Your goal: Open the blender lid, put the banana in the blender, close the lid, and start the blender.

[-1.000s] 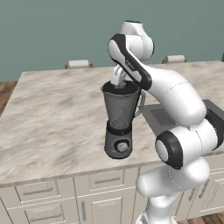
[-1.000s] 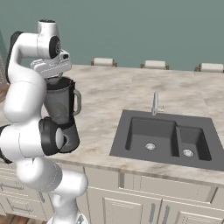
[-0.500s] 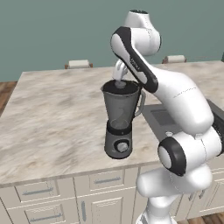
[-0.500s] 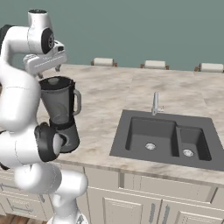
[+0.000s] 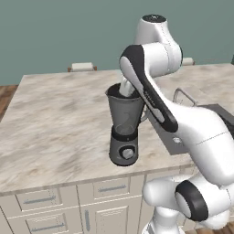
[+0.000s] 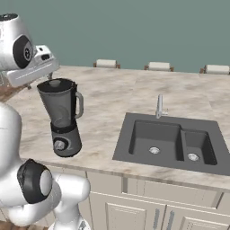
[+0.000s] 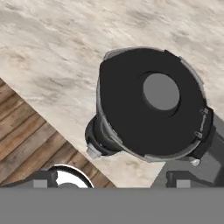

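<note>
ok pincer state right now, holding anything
pincer: open, holding nothing, above the blender lid, which sits on the blender.

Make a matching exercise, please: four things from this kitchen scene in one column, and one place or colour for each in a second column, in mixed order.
Things:
1. blender lid
2. blender
3. sink
4. front knob

Descriptions:
A. dark double basin set into the counter, with a faucet behind it
B. black disc closing the top of the jar
C. round, on the dark base
D. stands near the counter's front edge, handle towards the sink

Pairs: 1-B, 2-D, 3-A, 4-C
</note>
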